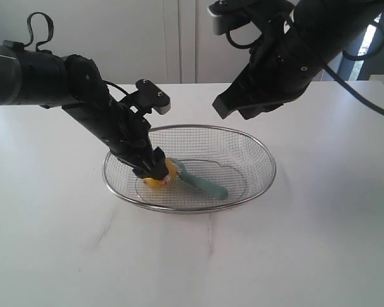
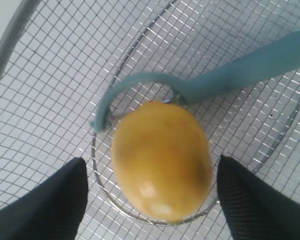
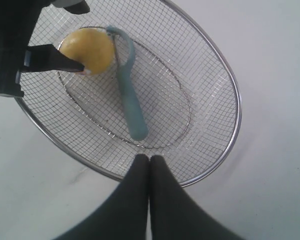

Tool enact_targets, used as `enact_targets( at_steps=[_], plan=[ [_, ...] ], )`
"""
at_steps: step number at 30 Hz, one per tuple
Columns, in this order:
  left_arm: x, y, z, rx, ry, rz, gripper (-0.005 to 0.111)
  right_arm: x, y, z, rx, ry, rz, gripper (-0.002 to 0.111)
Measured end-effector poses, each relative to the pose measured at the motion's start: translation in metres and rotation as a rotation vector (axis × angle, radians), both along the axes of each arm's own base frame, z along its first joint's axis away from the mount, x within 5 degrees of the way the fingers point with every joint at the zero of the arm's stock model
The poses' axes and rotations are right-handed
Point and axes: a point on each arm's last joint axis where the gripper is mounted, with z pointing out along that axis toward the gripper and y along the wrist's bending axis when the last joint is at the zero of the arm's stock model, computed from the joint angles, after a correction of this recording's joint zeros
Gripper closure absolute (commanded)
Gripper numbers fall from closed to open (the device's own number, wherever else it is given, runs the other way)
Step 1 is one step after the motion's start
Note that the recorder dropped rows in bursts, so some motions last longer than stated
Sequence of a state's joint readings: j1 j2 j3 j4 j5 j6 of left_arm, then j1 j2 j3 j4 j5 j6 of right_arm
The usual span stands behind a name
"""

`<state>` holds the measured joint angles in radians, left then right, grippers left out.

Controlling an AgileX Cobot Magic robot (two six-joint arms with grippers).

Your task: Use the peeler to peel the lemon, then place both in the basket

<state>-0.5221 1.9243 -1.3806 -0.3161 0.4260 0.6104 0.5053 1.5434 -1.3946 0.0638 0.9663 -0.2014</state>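
The yellow lemon (image 1: pixel 156 181) (image 2: pixel 161 160) (image 3: pixel 87 50) lies on the mesh floor of the wire basket (image 1: pixel 273 167) (image 3: pixel 238 112), touching the curved head of the teal peeler (image 1: pixel 206 185) (image 2: pixel 230 75) (image 3: pixel 129 95), which lies flat beside it. My left gripper (image 1: pixel 159 169) (image 2: pixel 150 167) reaches down into the basket and is open. Its black fingers (image 2: pixel 50 205) flank the lemon with mesh showing between them and the fruit. My right gripper (image 1: pixel 219 107) (image 3: pixel 150 159) hovers above the basket's far right side, shut and empty.
The basket stands in the middle of a white table (image 1: pixel 320 249). White cabinet doors (image 1: pixel 179 38) rise behind the table's far edge. The right arm's black cable (image 1: pixel 365 96) hangs over the table at the right.
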Motion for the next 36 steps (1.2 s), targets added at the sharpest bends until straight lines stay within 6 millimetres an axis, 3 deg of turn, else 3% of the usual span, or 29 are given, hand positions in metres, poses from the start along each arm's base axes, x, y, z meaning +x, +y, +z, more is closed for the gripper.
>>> enact_targets(
  at_steps=[3, 5, 9, 12, 17, 22, 36],
  plan=[
    [-0.001, 0.0, 0.002, 0.0, 0.005, -0.003, 0.039, 0.0, 0.0, 0.0, 0.0, 0.0, 0.0, 0.108],
    [-0.005, 0.003, 0.012, 0.008, -0.009, -0.019, 0.055, 0.0, 0.0, 0.0, 0.0, 0.0, 0.0, 0.108],
    [-0.018, 0.011, 0.05, 0.005, -0.059, -0.051, 0.089, 0.0, 0.0, 0.0, 0.0, 0.0, 0.0, 0.108],
    [-0.033, 0.018, 0.081, -0.023, -0.081, -0.051, 0.107, 0.0, 0.0, 0.0, 0.0, 0.0, 0.0, 0.108],
    [-0.051, 0.027, 0.109, -0.056, -0.079, -0.029, 0.107, 0.0, 0.0, 0.0, 0.0, 0.0, 0.0, 0.108],
    [-0.061, 0.032, 0.123, -0.064, -0.093, -0.034, 0.107, 0.0, 0.0, 0.0, 0.0, 0.0, 0.0, 0.108],
    [-0.062, 0.033, 0.125, -0.061, -0.097, -0.036, 0.107, 0.0, 0.0, 0.0, 0.001, 0.001, -0.002, 0.108]
  ],
)
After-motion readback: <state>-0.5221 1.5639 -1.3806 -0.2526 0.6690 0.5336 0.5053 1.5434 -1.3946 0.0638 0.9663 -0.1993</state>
